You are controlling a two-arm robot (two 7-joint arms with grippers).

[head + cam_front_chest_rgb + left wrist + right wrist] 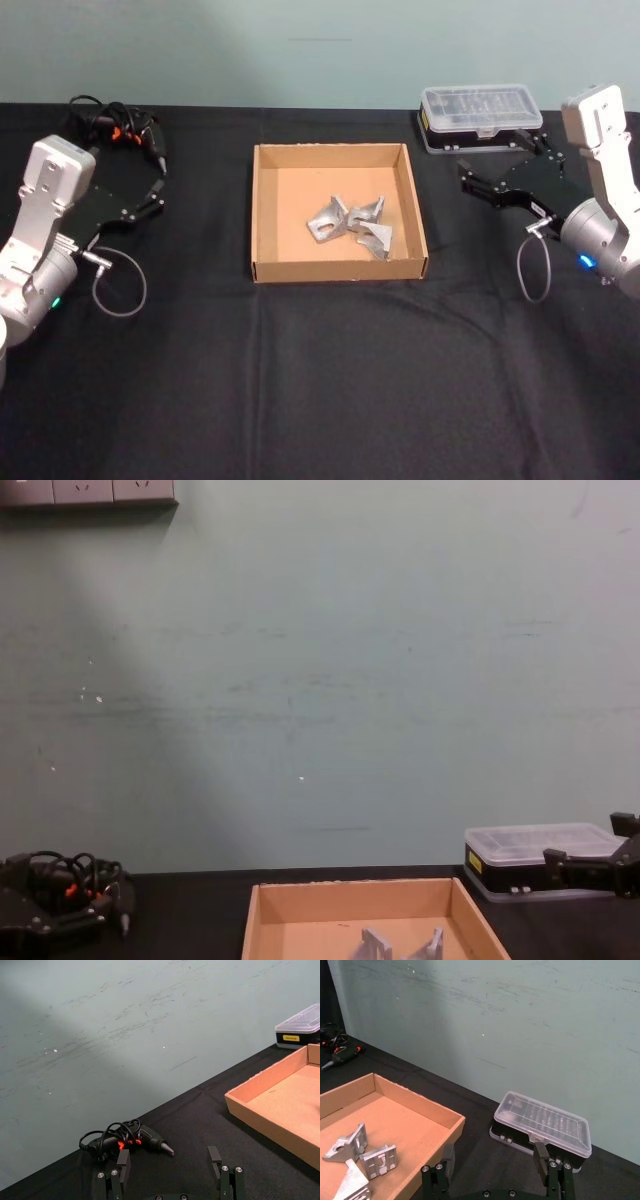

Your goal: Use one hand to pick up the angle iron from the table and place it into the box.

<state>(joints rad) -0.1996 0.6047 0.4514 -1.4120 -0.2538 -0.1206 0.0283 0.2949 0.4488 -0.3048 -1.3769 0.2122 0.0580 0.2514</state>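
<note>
Flat black matte table (320, 380), covered in cloth with faint creases. At centre, a shallow tan cardboard box (267, 215), rectangular, with low walls and a plain bare floor. Inside, toward the right half, a cluster of silver-grey angle irons (350, 226): cast-metal corner brackets with triangular ribbed sides, dull and slightly rough, touching and partly overlapping one another. Exact count hard to tell, about three.

Left gripper (152, 195) on a silver-grey boxy arm, held well left of the box, black fingers spread apart and pinching nothing. Just beyond it near the table's far edge, a black power tool (125, 128) with orange accents, wrapped in its tangled black cord.

Right gripper (497, 172) on a matching arm, right of the box, fingers likewise spread and holding nothing. Just behind it, a black plastic organiser case (480, 116) with a clear ridged lid, closed, yellow label on its side; contents not discernible. Pale green scuffed wall behind.
</note>
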